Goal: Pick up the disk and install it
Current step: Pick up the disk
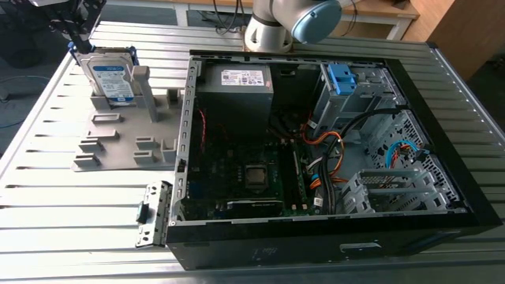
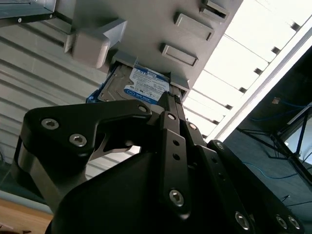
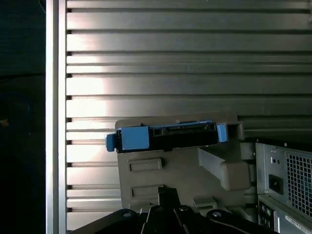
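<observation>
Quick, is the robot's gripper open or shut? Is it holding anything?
Gripper: shut, holding nothing; it is close by the top of the upright disk.

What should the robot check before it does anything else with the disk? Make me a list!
1. The disk stands upright in the grey holder: ok.
2. The gripper is right at the disk's top edge: ok.
3. The gripper has a firm hold on the disk: no.
4. The computer case lies open: ok.
5. The cables in the case leave room for the disk: cannot tell.
</observation>
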`<state>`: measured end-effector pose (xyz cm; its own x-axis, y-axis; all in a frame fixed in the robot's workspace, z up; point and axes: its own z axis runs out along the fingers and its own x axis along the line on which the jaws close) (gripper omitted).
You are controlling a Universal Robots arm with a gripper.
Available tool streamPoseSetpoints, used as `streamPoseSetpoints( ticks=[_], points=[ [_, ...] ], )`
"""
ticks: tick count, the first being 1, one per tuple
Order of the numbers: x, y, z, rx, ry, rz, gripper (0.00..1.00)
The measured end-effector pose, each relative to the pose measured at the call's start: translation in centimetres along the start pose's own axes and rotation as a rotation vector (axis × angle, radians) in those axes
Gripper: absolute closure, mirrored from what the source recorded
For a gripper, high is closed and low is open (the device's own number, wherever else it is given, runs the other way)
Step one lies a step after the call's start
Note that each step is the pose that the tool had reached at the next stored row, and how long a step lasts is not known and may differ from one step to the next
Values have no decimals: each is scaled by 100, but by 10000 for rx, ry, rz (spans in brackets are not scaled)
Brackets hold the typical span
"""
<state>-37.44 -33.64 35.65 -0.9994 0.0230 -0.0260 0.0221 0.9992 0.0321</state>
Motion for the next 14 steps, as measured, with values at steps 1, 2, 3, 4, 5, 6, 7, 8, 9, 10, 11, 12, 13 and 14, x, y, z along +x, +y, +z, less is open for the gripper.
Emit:
streamPoseSetpoints(
  ticks=[1,2,3,4,5,6,7,8,9,10,11,12,13,14],
  points=[
    [0,0,0,-3,2,-87,89],
    [0,0,0,-5,6,-180,89],
    [0,0,0,-7,8,-266,89],
    [0,0,0,-10,11,-355,89],
    [0,0,0,-12,14,-441,89],
    [0,0,0,-14,16,-524,89],
    [0,0,0,-16,19,-604,89],
    [0,0,0,-19,22,-685,89],
    [0,0,0,-20,24,-764,89],
    [0,0,0,-22,27,-840,89],
    [0,0,0,-25,29,-915,89],
    [0,0,0,-27,31,-995,89],
    [0,0,1,-29,34,-1073,89],
    [0,0,0,-31,37,-1158,89]
  ],
)
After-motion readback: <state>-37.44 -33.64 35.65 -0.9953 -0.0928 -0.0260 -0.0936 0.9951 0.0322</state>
